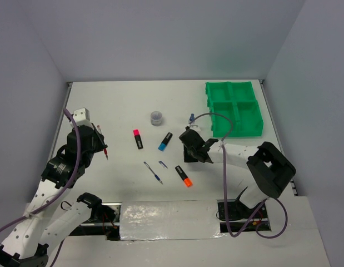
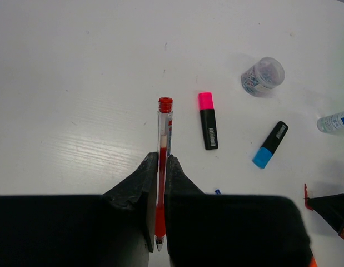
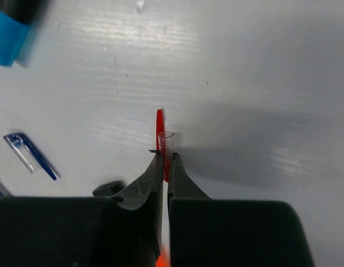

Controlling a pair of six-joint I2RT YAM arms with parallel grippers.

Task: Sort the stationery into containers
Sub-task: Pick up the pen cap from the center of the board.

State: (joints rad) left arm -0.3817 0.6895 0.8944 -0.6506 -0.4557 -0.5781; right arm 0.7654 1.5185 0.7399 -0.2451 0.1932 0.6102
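**Top view:** My left jaws, at the left of the bench (image 1: 116,100), pinch the red pen (image 1: 103,143), which slants with its tip toward the near edge. The green tray (image 1: 234,102) sits at the far right corner, well apart from that pen. Between them lies the loose stationery: pink highlighter (image 1: 138,139), blue highlighter (image 1: 165,142), orange highlighter (image 1: 184,176), blue pen (image 1: 153,173), tub (image 1: 156,117) and bottle (image 1: 191,118). My right arm is plainly the nearer to the tray. My right jaws hang mid-bench between the orange highlighter and the bottle, pressed together on something too small to read from here.

**Left wrist:** The jaws stand almost closed, clamped on the pen's lower barrel. Its long axis runs straight out along the line of the jaws, red end away from me, writing tip back between them.

**Right wrist:** The jaws are pressed together on a small clear-and-red piece (image 3: 165,142), by my reckoning the red pen's cap, held over bare bench.

As I judge it, the coming move turns on that wide gap. The pen must travel right and away to reach the tray, or meet the cap near the middle of the bench.
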